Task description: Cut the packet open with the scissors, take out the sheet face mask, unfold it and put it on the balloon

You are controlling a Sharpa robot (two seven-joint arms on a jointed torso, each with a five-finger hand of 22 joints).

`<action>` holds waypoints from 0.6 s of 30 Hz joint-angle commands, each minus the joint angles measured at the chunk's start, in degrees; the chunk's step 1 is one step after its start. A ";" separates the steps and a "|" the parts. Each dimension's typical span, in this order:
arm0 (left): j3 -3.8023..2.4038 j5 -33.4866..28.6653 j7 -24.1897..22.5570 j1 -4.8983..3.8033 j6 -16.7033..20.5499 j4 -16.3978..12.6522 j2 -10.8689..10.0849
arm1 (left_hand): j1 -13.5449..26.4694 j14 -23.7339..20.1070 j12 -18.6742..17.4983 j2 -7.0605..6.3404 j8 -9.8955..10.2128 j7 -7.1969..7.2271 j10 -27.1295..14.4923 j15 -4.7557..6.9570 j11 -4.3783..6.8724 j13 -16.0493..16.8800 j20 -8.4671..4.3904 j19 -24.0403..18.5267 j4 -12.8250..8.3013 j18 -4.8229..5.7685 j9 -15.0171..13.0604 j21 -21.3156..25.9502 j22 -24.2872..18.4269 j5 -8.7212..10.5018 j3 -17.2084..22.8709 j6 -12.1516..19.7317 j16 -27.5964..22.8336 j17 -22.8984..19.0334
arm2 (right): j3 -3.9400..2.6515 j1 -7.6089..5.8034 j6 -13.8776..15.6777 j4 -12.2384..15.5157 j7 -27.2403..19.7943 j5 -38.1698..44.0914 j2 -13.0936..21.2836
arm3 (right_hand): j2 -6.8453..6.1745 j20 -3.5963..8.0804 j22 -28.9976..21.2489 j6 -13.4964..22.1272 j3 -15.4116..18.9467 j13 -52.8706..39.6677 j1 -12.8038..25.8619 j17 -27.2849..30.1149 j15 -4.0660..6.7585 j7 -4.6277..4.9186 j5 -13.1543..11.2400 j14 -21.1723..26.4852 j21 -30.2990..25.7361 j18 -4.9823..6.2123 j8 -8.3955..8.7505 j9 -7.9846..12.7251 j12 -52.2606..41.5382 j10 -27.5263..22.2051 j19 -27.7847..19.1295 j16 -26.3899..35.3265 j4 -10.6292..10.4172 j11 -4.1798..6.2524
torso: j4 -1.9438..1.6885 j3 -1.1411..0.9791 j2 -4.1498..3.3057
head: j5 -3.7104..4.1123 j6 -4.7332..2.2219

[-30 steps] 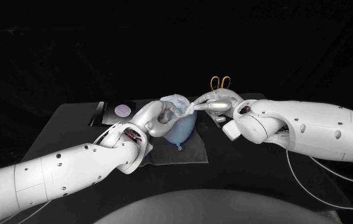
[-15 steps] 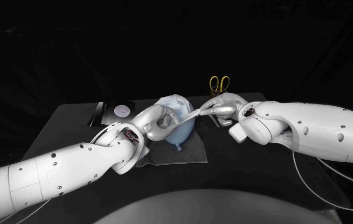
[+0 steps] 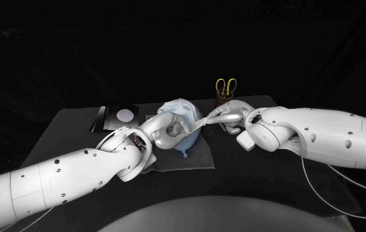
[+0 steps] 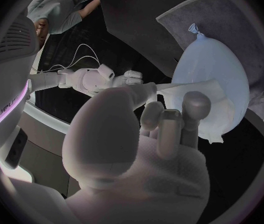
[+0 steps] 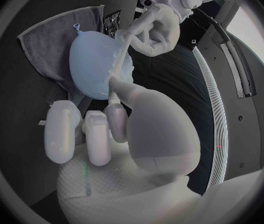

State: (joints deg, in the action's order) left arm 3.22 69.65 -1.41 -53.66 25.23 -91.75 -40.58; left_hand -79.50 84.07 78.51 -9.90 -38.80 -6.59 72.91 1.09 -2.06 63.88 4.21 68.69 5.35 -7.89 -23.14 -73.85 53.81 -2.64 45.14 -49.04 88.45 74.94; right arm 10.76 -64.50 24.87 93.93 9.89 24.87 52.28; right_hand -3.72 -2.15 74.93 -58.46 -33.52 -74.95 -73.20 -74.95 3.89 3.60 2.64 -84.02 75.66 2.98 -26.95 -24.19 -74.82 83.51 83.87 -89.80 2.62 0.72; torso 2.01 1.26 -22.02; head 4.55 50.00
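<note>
Left hand (image 3: 167, 127) sits over the left flank of the balloon (image 3: 188, 141), fingers (image 4: 193, 109) curled down onto the sheet face mask (image 3: 177, 107) and pinching it above the pale blue skin. Right hand (image 3: 227, 114) is just right of the balloon, thumb and a finger pinching the mask's right edge, its other fingers (image 5: 63, 129) close beside them. Between the two hands the white sheet (image 5: 121, 59) runs as a stretched band across the balloon (image 5: 91, 64); in the left wrist view it (image 4: 197, 90) drapes over the balloon's (image 4: 221, 64) upper side, with the right hand (image 4: 104, 79) at its far end. Part of the mask bunches up above the left hand, on the balloon's far end (folds there too crumpled to read). Balloon lies on its side on a grey towel (image 3: 194, 159), knot (image 4: 194, 29) toward the near side. Towel lies mid-table (image 3: 259, 174). Just behind the right hand, yellow-handled scissors (image 3: 226, 86) stand upright in a dark holder (image 3: 220, 100). Far left, a dark flat item (image 3: 122, 116) with a pale disc lies on the table, well apart from the balloon.
</note>
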 commanded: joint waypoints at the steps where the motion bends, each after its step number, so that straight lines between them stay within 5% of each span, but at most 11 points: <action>1: -0.03 -0.18 -1.03 -0.12 -0.97 -0.28 0.28 | 0.47 3.57 -0.23 -0.07 -0.29 -0.03 -0.46 0.30 -0.09 -0.16 -0.13 0.36 -0.36 0.78 -0.67 -0.29 -0.06 -0.18 0.05 -0.45 0.36 8.26 | 0.00 0.06 -0.41 0.12 2.12 2.14 0.23 | 0.34 0.39 11.33 -0.40 -0.39 -4.59 0.25 -15.05 0.42 -0.02 0.15 -5.98 0.32 -0.23 -0.27 -0.53 -0.08 1.49 2.97 -0.20 -0.02 0.14 | -0.08 0.05 0.03 | 0.21 0.00; 18: -0.03 1.92 4.04 -0.20 -1.50 -0.33 0.36 | 1.55 3.36 -2.42 -0.74 -0.57 -0.32 -3.19 0.12 -0.34 -4.02 -0.04 0.22 -0.99 0.77 -0.75 -0.17 -0.22 -0.15 -0.92 0.21 0.23 7.69 | 0.08 0.19 -1.95 0.51 7.50 6.27 1.16 | 0.33 0.39 11.34 -0.45 -0.49 -4.62 0.34 -15.05 0.42 -0.06 0.15 -5.98 0.37 -0.24 -0.38 -0.62 -0.11 1.53 2.98 -0.20 0.06 0.17 | -0.03 0.05 0.01 | 0.56 0.00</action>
State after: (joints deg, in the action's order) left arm 3.22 70.74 1.06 -53.78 24.77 -91.98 -40.24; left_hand -78.29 84.05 76.31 -10.66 -39.03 -6.60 70.08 1.08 -2.51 59.96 4.21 68.69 4.32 -7.89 -23.15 -73.83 53.54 -2.64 44.41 -49.04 88.57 74.94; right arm 10.84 -64.33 23.89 94.51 15.16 28.86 53.33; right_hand -3.95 -2.17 74.93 -58.59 -33.68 -74.94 -72.97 -74.91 3.89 3.47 2.51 -84.01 75.89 2.98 -27.06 -24.19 -74.81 83.72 83.85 -89.60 2.78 0.93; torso 1.95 1.31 -22.02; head 5.06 50.00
